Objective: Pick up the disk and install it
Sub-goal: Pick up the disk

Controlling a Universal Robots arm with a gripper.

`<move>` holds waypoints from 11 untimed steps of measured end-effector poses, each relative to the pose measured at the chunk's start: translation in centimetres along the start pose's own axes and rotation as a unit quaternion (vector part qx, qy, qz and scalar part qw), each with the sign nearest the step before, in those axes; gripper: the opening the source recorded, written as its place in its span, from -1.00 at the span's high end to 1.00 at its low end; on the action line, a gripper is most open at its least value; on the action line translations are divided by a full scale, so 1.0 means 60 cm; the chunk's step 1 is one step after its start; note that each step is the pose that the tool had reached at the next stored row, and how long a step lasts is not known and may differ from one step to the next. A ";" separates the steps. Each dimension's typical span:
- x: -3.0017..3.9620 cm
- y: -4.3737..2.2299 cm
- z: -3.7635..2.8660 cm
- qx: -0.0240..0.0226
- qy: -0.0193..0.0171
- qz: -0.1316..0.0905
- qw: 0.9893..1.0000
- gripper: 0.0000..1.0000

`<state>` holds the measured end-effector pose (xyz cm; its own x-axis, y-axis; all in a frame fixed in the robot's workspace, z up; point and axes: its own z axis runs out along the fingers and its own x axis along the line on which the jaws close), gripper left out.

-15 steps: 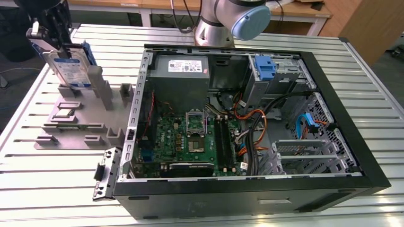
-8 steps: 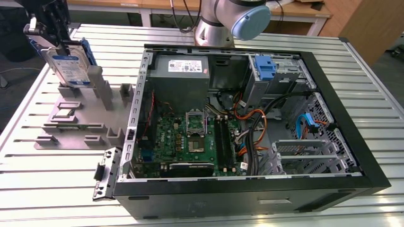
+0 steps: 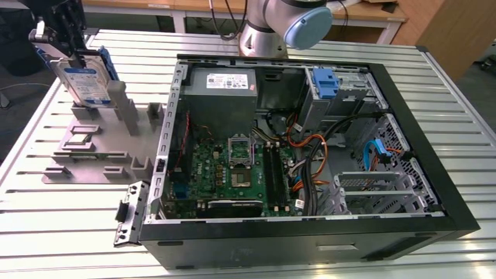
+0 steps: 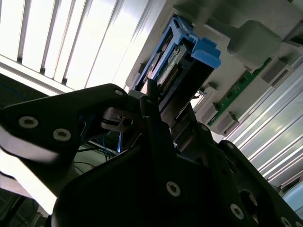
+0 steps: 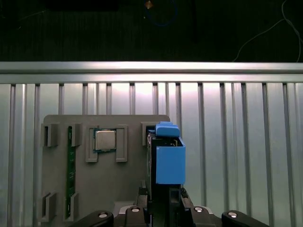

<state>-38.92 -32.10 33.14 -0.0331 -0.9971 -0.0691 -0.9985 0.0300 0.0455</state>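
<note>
A slatted metal worktop (image 3: 62, 232) carries an open black computer case (image 3: 434, 174), which takes up the centre and right of the exterior view. Inside the case lie a green motherboard (image 3: 225, 168), a grey power supply (image 3: 229, 81) towards the top, bundles of coloured cables, and a blue bracket on a metal cage (image 3: 326, 81) at the upper right. The robot arm (image 3: 287, 23) rises from the worktop just behind the case, at the top centre.

To the exterior view's left of the case sits a grey holder tray (image 3: 93, 157) with raised posts and slots. At the upper left of that view, the disk (image 3: 83, 84) stands on edge at the far end of this tray, leaning slightly, with its white-and-blue label facing outward and its blue frame showing along one side. The black pincer (image 3: 68, 53) reaches down onto its upper edge and is clenched on it, one finger on each face. Whether the disk's lower edge is touching the tray I cannot tell.

In the first wrist view, the disk (image 5: 169, 163) shows edge-on as a blue block between the pincer (image 5: 163, 198) fingers. Beside it, the tray (image 5: 123, 189) holds a square processor chip (image 5: 105, 140) and a green memory stick (image 5: 71, 161). In the second wrist view, the pincer (image 4: 151, 101) presses against the disk (image 4: 189, 61), whose blue frame juts out beyond it.
</note>
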 end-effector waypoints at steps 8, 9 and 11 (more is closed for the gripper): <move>-0.001 0.000 -0.010 0.000 0.000 0.000 1.000 0.31; -0.001 0.001 -0.012 0.000 0.000 0.000 1.000 0.31; -0.001 0.001 -0.017 0.000 0.000 0.000 1.000 0.31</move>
<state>-38.92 -32.10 34.14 -0.0331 -0.9971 -0.0691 -0.9985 0.0300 0.0454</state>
